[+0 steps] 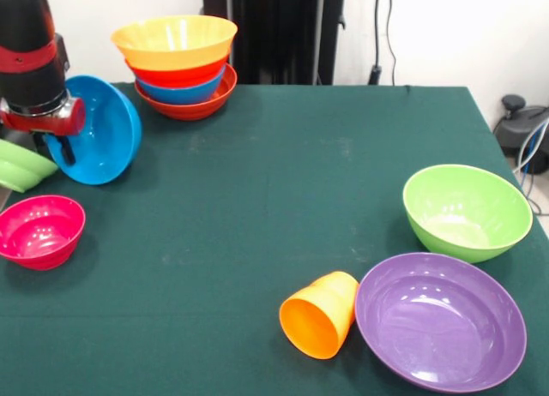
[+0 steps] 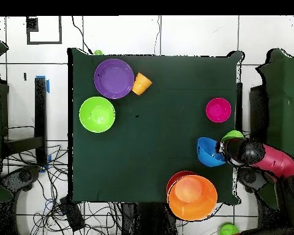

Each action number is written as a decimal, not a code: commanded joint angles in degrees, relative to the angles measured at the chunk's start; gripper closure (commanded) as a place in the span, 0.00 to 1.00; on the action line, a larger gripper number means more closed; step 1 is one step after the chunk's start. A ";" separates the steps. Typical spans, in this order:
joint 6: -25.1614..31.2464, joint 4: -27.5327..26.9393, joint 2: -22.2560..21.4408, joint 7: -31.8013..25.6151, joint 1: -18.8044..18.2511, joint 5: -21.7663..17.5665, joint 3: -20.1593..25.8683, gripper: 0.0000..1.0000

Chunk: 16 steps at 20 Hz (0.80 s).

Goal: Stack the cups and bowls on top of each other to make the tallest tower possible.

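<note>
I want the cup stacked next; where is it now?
In the front view the cup lies on its side at the near edge, right of centre, against the purple bowl, with the green bowl just behind.

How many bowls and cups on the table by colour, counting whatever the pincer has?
Orange bowl: 1
Red-orange bowls: 2
Blue bowls: 2, one held by the pincer
Green bowls: 2
Magenta bowl: 1
Purple bowl: 1
Orange cup: 1
Total: 10
</note>
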 commanded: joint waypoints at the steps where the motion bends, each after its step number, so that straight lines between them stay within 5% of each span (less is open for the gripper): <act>1: 7.18 -5.82 2.88 -7.36 4.67 -2.75 2.47 1.00; 9: 22.17 -6.47 -3.73 -10.44 6.95 -0.30 2.66 1.00; 16: 24.40 -8.71 -1.90 -11.90 6.59 -2.39 3.60 1.00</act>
